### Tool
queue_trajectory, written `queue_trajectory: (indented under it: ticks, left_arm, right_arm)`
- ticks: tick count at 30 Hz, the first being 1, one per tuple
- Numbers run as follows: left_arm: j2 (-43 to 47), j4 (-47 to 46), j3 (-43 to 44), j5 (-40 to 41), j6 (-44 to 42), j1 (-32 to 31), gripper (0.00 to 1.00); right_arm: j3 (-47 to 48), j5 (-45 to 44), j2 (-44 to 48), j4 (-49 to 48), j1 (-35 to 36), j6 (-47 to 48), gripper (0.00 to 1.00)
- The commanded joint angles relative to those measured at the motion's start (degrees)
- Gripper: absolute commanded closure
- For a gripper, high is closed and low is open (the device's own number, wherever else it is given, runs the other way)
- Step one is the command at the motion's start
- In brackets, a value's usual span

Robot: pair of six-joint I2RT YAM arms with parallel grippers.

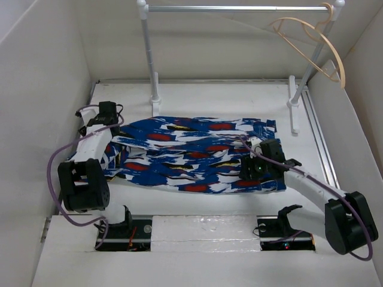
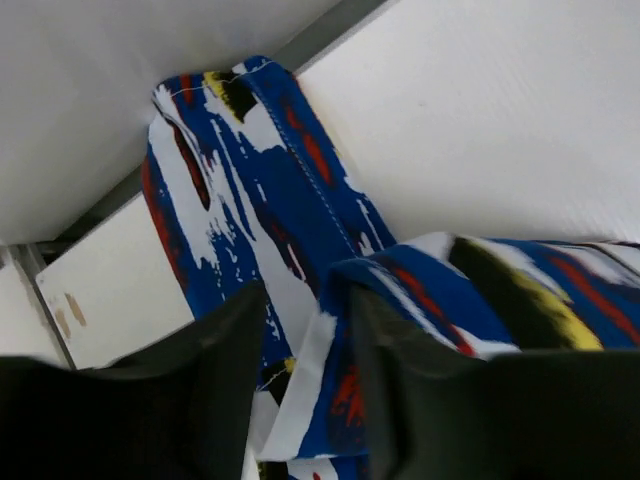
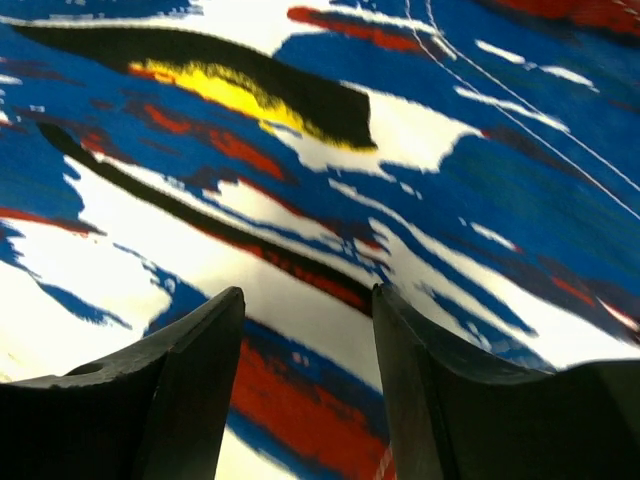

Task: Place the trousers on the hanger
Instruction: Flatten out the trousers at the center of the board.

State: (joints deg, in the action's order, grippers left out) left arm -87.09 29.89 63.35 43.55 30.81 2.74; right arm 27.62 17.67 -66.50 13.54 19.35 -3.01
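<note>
The blue streaked trousers (image 1: 191, 155) lie folded flat across the middle of the table. The tan wooden hanger (image 1: 312, 48) hangs by its hook from the right end of the rail, far from both grippers. My left gripper (image 1: 114, 152) is at the trousers' left end. In the left wrist view its jaws (image 2: 300, 295) stand a little apart, with a raised fold of trousers (image 2: 250, 180) between them and draped over the right finger (image 2: 420, 400). My right gripper (image 1: 257, 170) is over the right end, open, its tips (image 3: 308, 295) just above the cloth (image 3: 400, 130).
A grey metal rail (image 1: 239, 9) on white posts (image 1: 149, 60) spans the back of the table. White walls close in on the left and right. A track (image 1: 320, 137) runs along the right side. The trousers' left end lies near the left wall (image 2: 100, 100).
</note>
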Motion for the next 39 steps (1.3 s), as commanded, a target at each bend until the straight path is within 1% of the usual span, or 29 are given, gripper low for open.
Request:
queue_trajectory:
  ticks: [1,2,4,5,7,8,9,11,13,14,15,16,17,18,19,20,21,23,24,25,26,28,30,32,35,36,37,38,39]
  left_arm:
    - [5.6,1.85,-0.94,-5.13,6.12,-0.62,0.61]
    - [8.75,0.19,-1.21,-7.14,5.76,-0.63,0.53]
    - [13.76,-2.19,-0.34,-10.31,5.06,-2.03,0.5]
    - [15.44,-2.2,-0.33,-11.72,5.05,-2.04,0.5]
    - [18.0,-3.17,0.8,-14.53,4.62,-2.04,0.49]
    - [20.36,-4.56,1.5,-17.33,4.26,-2.04,0.49]
    - [21.25,-5.36,1.68,-19.45,3.74,-2.04,0.49]
    - [23.27,-7.99,1.25,-26.54,2.51,-2.04,0.5]
    - [23.89,-8.62,0.72,-30.53,2.24,-2.04,0.51]
    - [24.59,-9.49,-0.5,-34.46,2.07,-2.04,0.51]
    - [24.95,-10.89,-1.82,-37.37,1.11,-2.04,0.52]
    - [25.3,-12.73,-3.31,-40.09,-0.03,-2.04,0.53]
    - [25.3,-16.23,-6.11,-41.34,-1.44,-3.43,0.53]
    - [24.52,-16.79,-6.4,-38.22,-2.58,-6.14,0.54]
    - [23.03,-16.1,-4.66,-34.8,-3.29,-13.83,0.54]
    - [18.49,-15.48,-3.34,-27.8,-3.82,-18.43,0.54]
    - [15.84,-14.17,-1.58,-23.12,-2.69,-23.09,0.54]
    - [10.56,-9.79,3.94,-18.6,0.2,-30.22,0.53]
    - [10.36,-10.28,3.97,-20.59,0.83,-30.25,0.53]
    - [10.88,-14.03,3.28,-23.31,0.75,-30.25,0.53]
    - [12.8,-15.9,0.57,-27.77,0.48,-30.77,0.53]
    - [14.49,-17.23,-1.29,-28.96,0.31,-30.78,0.52]
    - [15.63,-16.1,-3.05,-29.05,0.22,-30.78,0.52]
    - [16.77,-16.0,-4.8,-29.83,-0.04,-30.78,0.52]
    - [18.18,-16.09,-6.22,-30.02,0.04,-30.78,0.52]
    - [18.44,-16.09,-6.31,-29.93,-0.13,-30.78,0.52]
    - [18.62,-15.92,-6.14,-29.84,-0.13,-30.78,0.53]
    - [19.06,-15.22,-5.79,-28.97,-0.57,-30.78,0.52]
    - [19.06,-15.21,-5.78,-28.96,-0.92,-30.78,0.52]
  right_arm:
    - [5.32,-1.76,3.91,8.41,-0.9,4.22,0.39]
    - [6.47,-3.07,4.79,9.56,-0.9,4.5,0.38]
    - [10.5,-5.18,7.16,12.28,-4.21,5.64,0.38]
    - [10.53,-5.19,7.17,12.3,-4.24,5.64,0.38]
    - [12.28,-5.19,7.26,13.09,-8.51,6.78,0.75]
    - [14.11,-5.19,7.0,13.61,-10.28,7.13,0.9]
    - [15.09,-5.45,6.74,13.97,-12.04,7.75,1.0]
    - [16.15,-7.38,6.3,13.01,-17.65,7.58,1.0]
    - [16.68,-7.56,5.25,10.12,-21.79,7.4,0.77]
    - [17.03,-7.3,2.54,9.15,-25.47,7.31,0.63]
    - [18.08,-6.78,0.6,8.27,-27.25,8.1,0.42]
    - [19.22,-6.69,-1.68,7.91,-28.74,9.06,0.36]
    - [20.19,-7.29,-6.49,7.38,-30.15,10.03,0.32]
    - [21.59,-7.13,-8.89,6.86,-32.6,10.82,0.26]
    - [22.39,-5.47,-11.52,6.5,-34.19,10.83,0.24]
    - [23.18,-1.54,-13.98,6.24,-35.69,10.74,0.21]
    - [23.62,-0.19,-17.58,5.63,-37.53,10.13,0.17]
    - [24.41,3.48,-20.15,3.25,-38.24,10.04,0.13]
    - [25.02,5.34,-22.94,3.51,-38.25,10.3,0.11]
    - [25.64,6.66,-24.19,3.34,-38.25,10.39,0.1]
    - [25.38,9.72,-25.16,2.64,-38.25,10.3,0.09]
    - [24.6,11.41,-26.31,0.28,-38.25,9.08,0.08]
    - [21.09,14.92,-26.49,-2.71,-38.25,6.45,0.08]
    - [18.63,18.43,-26.75,-7.72,-38.25,4.42,0.1]
    - [14.93,19.06,-27.45,-11.69,-38.25,0.46,0.21]
    - [14.4,18.89,-27.72,-11.87,-38.25,-0.33,0.34]
    - [14.05,18.46,-27.81,-12.22,-38.25,-0.77,0.4]
    - [13.52,18.8,-27.11,-13.01,-39.03,-1.73,0.88]
    - [13.52,18.8,-27.1,-13.01,-40.09,-2.09,0.89]
